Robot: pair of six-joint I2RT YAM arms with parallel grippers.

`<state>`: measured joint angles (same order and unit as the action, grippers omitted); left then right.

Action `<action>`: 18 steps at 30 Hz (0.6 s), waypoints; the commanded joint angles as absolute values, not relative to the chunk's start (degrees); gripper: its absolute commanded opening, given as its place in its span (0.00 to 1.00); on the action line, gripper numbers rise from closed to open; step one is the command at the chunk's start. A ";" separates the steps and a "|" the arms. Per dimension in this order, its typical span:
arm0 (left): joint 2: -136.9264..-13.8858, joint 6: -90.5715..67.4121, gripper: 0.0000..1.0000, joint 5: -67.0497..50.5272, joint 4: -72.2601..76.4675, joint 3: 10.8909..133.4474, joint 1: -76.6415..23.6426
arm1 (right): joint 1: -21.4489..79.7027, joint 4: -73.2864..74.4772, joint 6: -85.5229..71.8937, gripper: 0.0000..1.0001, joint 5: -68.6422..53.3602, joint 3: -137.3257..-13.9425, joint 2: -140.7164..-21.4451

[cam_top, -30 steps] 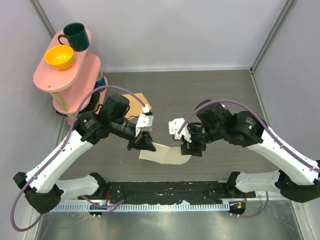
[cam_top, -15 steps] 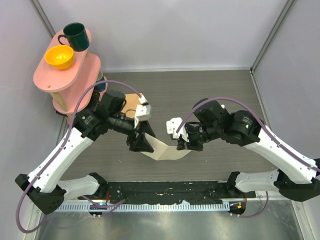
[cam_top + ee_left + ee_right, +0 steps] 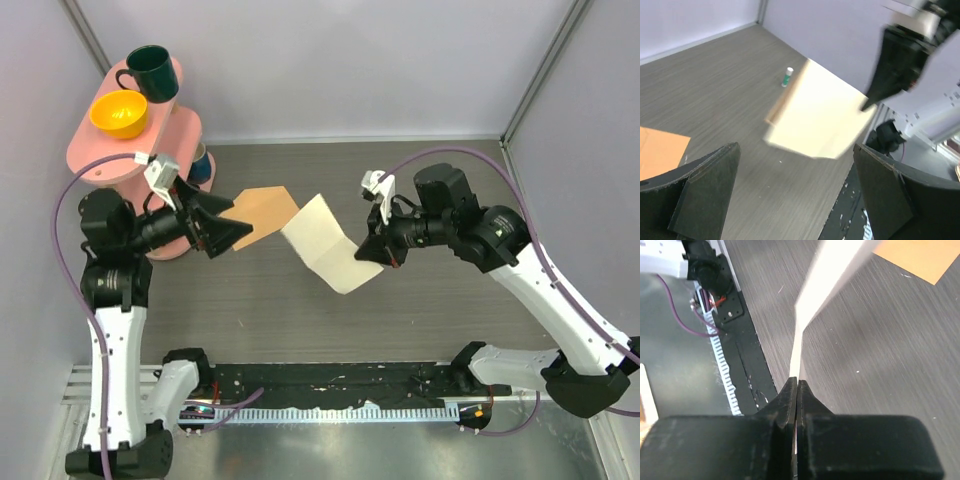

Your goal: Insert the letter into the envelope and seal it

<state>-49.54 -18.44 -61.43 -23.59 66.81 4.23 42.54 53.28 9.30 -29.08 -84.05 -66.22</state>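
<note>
The cream letter (image 3: 328, 246) hangs tilted above the table, and my right gripper (image 3: 377, 256) is shut on its right corner. Edge-on in the right wrist view, the letter (image 3: 812, 300) runs straight out from the right gripper (image 3: 797, 385), whose jaws are pressed together on it. The tan envelope (image 3: 266, 213) lies flat on the table to the left of the letter. My left gripper (image 3: 240, 219) is open and empty, hovering at the envelope's left end. From the left wrist, the letter (image 3: 820, 112) floats ahead of the wide-spread left gripper (image 3: 800, 200), and an envelope (image 3: 660, 150) corner shows at left.
A pink two-tier stand (image 3: 130, 150) at the back left carries a green mug (image 3: 150, 72) and a yellow bowl (image 3: 119, 113). A small green-and-white glue stick (image 3: 787, 77) stands on the table beyond the letter. A black rail (image 3: 330, 385) runs along the near edge.
My left gripper opened, let go of the letter and drew back to the left. My right gripper shut on the letter and lifted it up and away from the near edge.
</note>
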 commanded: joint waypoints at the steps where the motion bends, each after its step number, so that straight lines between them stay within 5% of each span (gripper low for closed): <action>1: -43.69 -19.09 1.00 -69.08 -18.55 63.03 3.78 | 39.99 46.95 2.20 0.01 -35.68 -82.63 -66.45; 18: -51.06 3.33 1.00 -53.53 -27.78 60.82 -22.75 | 43.50 45.88 9.92 0.01 -39.99 -83.76 -68.38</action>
<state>-49.54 -3.57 -60.10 -27.05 61.01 -17.65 41.47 47.16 6.33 -38.09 -81.41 -67.99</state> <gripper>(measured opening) 0.996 0.028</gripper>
